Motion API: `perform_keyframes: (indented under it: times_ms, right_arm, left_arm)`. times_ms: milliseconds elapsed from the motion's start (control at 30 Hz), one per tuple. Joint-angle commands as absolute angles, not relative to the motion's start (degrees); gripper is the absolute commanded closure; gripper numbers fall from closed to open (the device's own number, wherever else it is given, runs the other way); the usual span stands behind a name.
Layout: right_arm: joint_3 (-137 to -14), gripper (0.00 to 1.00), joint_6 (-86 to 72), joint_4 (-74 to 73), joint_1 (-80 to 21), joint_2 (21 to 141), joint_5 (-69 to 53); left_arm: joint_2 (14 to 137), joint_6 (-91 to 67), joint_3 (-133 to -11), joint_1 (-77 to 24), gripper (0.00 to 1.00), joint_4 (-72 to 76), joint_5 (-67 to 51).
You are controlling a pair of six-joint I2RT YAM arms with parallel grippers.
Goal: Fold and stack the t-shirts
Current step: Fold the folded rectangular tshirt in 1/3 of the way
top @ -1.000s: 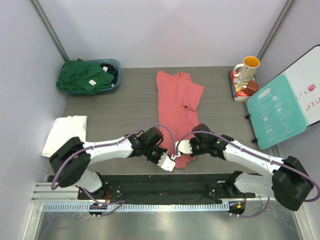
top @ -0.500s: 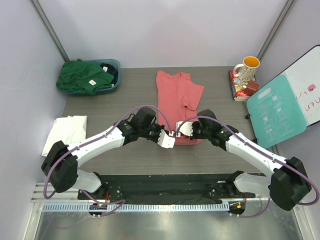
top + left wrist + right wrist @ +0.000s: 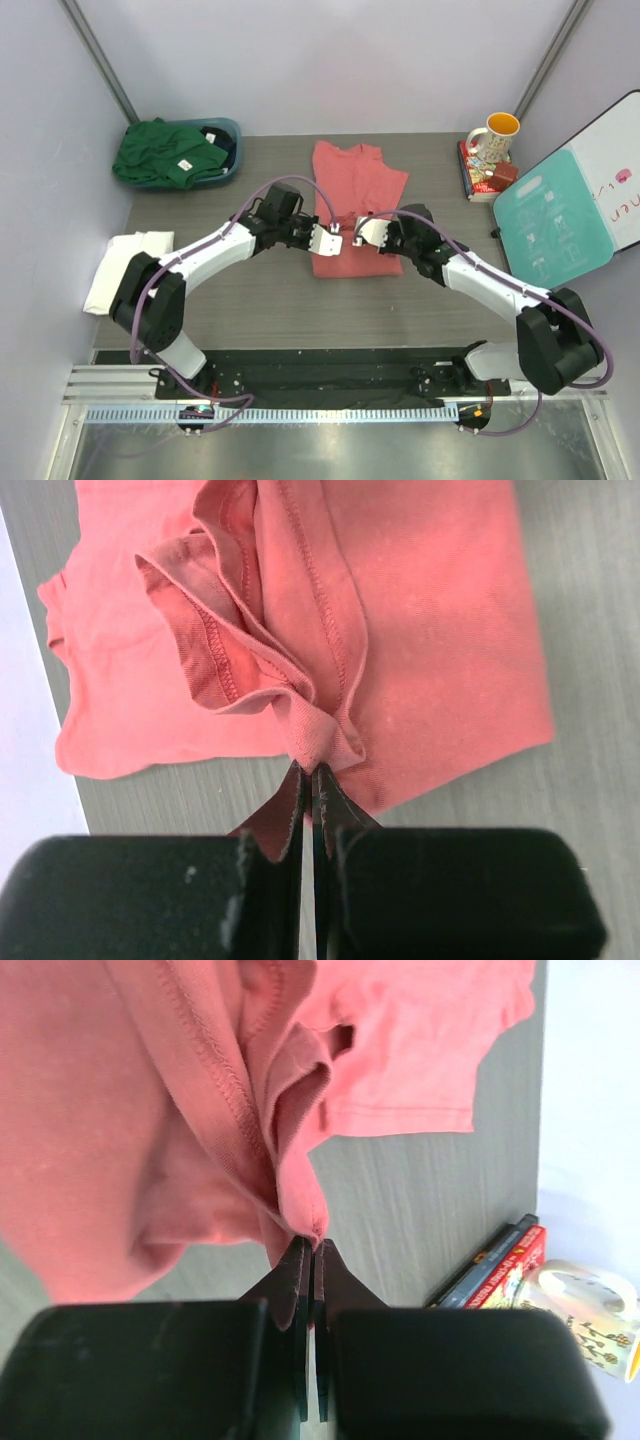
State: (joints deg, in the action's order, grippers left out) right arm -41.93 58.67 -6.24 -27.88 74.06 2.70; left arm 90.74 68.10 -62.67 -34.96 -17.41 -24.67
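i am folding the coral-red t-shirt point(image 3: 352, 185), lying mid-worktop point(image 3: 250, 290) toward the far edge. left gripper point(image 3: 328, 243) and right gripper point(image 3: 362, 233) are each pinching its near hem. next move, in my judgement: laying the hem across the middle of the shirt, then releasing.

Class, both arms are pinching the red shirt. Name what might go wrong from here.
1. The left fingers and right fingers each pinch only a thin tip of the shirt at its bunched hem, so it may slip free.
2. The cloth puckers near both grips, so the fold could land creased or crooked.
3. The two grips sit close together and might bump.
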Motion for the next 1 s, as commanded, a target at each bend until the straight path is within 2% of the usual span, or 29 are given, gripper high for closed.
perform_keyframes:
  times_ms: [0,433,800,833,867,900,933,967]
  right_arm:
    - [-46.0,0.99,60.0,3.9,-27.2,77.2,4.0]
    - [-54.8,0.99,60.1,10.0,-24.9,88.9,5.4]
    - [-62.0,0.99,60.6,12.7,-22.6,99.7,6.6]
    - [-62.4,0.95,60.5,13.0,-22.3,100.5,6.8]
    - [-63.1,0.81,60.4,14.4,-22.2,101.4,7.4]
    - [-63.5,0.43,60.4,14.9,-22.2,102.8,8.3]
    - [-64.0,0.22,60.4,15.7,-22.0,103.7,9.2]
    - [-64.4,0.15,60.2,17.6,-21.9,104.2,9.8]
  left_arm:
    - [93.7,70.5,-66.7,-32.8,1.0,-14.2,-26.8]
    - [102.2,71.3,-72.6,-29.5,1.0,-8.5,-29.8]
    - [112.1,71.5,-83.8,-26.7,1.0,-5.8,-29.7]
    - [112.4,71.6,-84.2,-26.6,1.0,-5.5,-29.5]
    - [113.0,71.6,-84.2,-26.6,0.94,-5.2,-29.1]
    - [113.2,71.7,-84.2,-26.6,0.91,-5.0,-29.0]
    - [113.3,71.8,-83.9,-26.6,0.86,-4.8,-28.8]
    - [113.1,71.6,-83.6,-26.6,0.72,-4.7,-28.4]
